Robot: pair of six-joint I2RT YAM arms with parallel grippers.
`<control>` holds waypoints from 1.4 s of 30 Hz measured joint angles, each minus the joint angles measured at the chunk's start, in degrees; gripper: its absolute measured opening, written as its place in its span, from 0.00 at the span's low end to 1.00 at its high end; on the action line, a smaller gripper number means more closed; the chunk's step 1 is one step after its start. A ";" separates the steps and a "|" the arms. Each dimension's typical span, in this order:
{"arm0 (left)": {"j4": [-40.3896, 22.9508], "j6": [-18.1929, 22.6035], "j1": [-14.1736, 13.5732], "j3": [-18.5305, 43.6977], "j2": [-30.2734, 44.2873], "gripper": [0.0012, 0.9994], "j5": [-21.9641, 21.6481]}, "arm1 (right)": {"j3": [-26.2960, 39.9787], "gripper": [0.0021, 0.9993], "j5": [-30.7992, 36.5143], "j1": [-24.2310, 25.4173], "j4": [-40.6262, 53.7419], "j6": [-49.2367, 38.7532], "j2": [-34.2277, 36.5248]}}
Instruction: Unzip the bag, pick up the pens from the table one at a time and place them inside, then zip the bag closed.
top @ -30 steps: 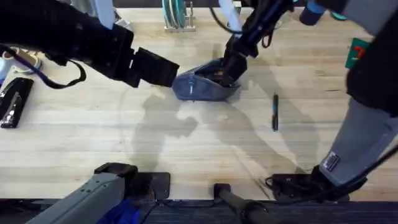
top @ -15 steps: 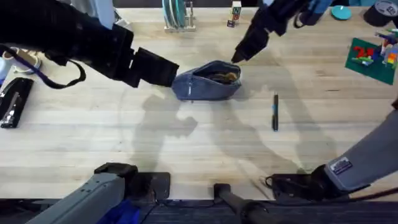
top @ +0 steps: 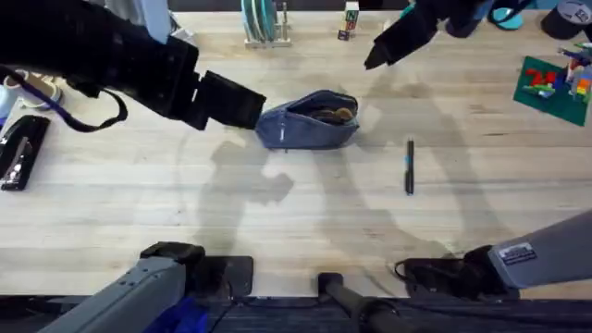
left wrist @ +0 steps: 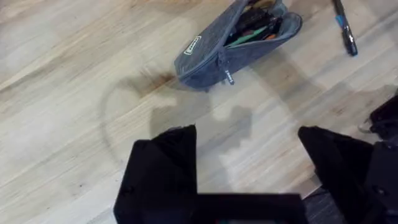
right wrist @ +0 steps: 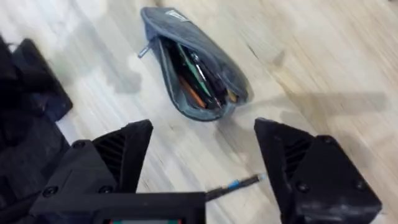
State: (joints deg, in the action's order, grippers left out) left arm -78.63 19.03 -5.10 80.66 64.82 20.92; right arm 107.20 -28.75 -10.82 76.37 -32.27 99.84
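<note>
The blue-grey bag [top: 310, 120] lies unzipped at the middle back of the table [top: 277, 213], with several pens showing in its mouth [right wrist: 198, 70]. One dark pen [top: 409, 166] lies loose on the wood to its right, and shows as well in the left wrist view [left wrist: 344, 28] and the right wrist view [right wrist: 233, 185]. My left gripper [top: 236, 102] hovers open just left of the bag [left wrist: 230, 43], not touching it. My right gripper [top: 377, 57] hangs open above and behind the bag's right end, holding nothing.
A black stapler [top: 18, 148] lies at the left edge. A rack of plates [top: 264, 23] and a small block [top: 350, 18] stand at the back. A green baseplate with bricks [top: 555, 79] sits at the far right.
My right gripper has lifted out of the bag's mouth and drawn back to the upper right. The bag now sits open and free. The left arm has stayed put.
</note>
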 joint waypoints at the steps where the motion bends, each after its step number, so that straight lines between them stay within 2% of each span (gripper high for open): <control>1: 0.00 0.00 0.00 0.00 0.00 1.00 -0.01 | 0.00 1.00 0.79 0.03 -0.01 0.90 -0.57; 14: 0.00 0.00 0.00 0.00 0.00 1.00 -0.01 | 0.00 1.00 10.89 0.19 3.00 12.62 -8.52; 20: 0.00 0.00 0.00 0.00 0.01 1.00 -0.01 | 0.02 1.00 13.18 0.21 8.84 15.77 -8.97; 25: 0.00 0.00 0.00 0.00 0.00 1.00 -0.01 | -0.35 1.00 15.83 0.23 8.78 17.92 -9.12; 30: -0.02 0.00 0.00 0.00 0.00 1.00 -0.01 | -5.42 1.00 19.83 0.23 6.05 20.75 -11.71; 42: -0.02 0.00 0.00 0.00 0.00 1.00 -0.01 | -23.35 1.00 24.13 0.23 -2.28 24.80 -21.36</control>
State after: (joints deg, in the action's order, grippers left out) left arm -78.65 19.03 -5.10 80.66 64.82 20.91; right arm 83.85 -4.62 -10.59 74.08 -7.47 78.48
